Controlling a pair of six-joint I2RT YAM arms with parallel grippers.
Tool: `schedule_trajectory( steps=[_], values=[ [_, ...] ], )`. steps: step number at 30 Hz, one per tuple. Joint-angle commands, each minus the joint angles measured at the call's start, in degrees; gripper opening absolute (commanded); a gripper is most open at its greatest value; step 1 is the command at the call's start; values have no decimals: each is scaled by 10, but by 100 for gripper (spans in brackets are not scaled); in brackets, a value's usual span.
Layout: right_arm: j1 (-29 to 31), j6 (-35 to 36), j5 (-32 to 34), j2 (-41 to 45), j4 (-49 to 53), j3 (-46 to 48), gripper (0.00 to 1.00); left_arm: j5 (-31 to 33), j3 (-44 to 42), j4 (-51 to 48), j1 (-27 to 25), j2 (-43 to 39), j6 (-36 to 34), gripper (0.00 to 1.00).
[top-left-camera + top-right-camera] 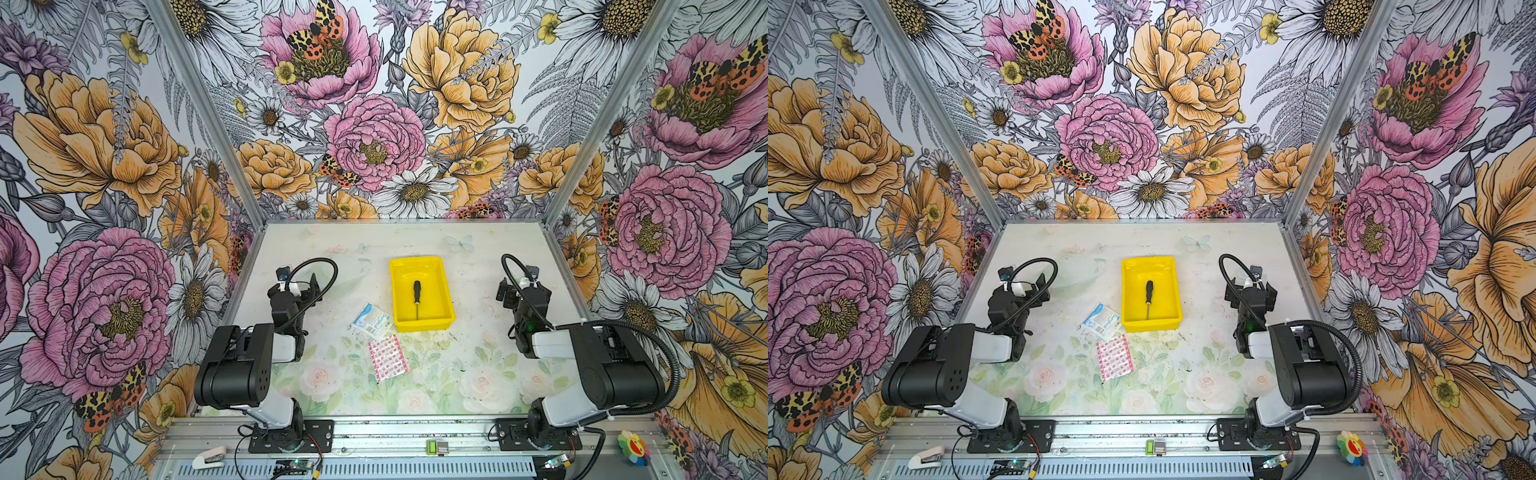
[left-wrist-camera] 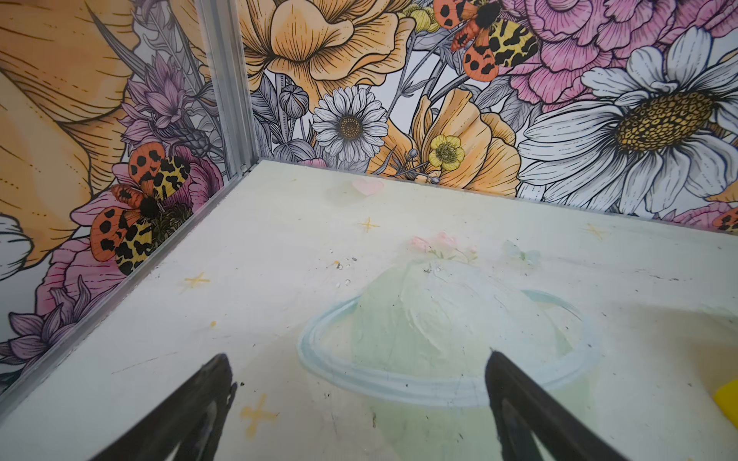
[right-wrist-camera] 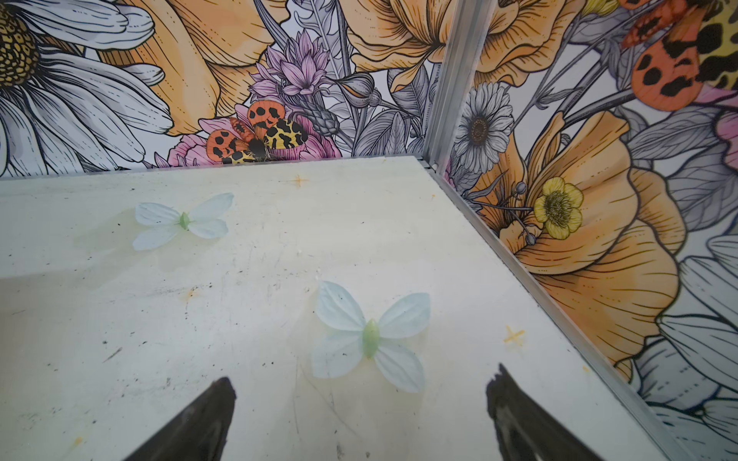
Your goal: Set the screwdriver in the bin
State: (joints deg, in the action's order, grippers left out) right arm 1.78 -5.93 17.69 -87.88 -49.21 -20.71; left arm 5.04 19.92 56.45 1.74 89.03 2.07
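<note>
The screwdriver (image 1: pixel 417 298) lies flat inside the bin (image 1: pixel 399 286) in the middle of the tabletop (image 1: pixel 478 361), its handle at the far end and its shaft tip toward the near rim. The left tool (image 2: pixel 357 355) hangs well apart from it on the bin's left, jaws spread wide over bare tabletop and holding nothing. The right tool (image 3: pixel 361 375) hangs well apart on the bin's right, likewise wide and empty.

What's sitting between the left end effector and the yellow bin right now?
Nothing: in both top views only bare table separates the open left end effector from the bin. The blue-white packet lies off that line, at the bin's corner.
</note>
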Motion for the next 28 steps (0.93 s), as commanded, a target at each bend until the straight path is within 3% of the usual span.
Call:
schedule_trajectory(
  steps=[1,28],
  values=[
    [-5,-2,-7,0,-24,-7,99,-11,17,-27,-13,-2,-29,99],
    [-6,-1,-7,0,-24,-7,100,-19,17,-27,-12,-2,-31,99]
  ],
)
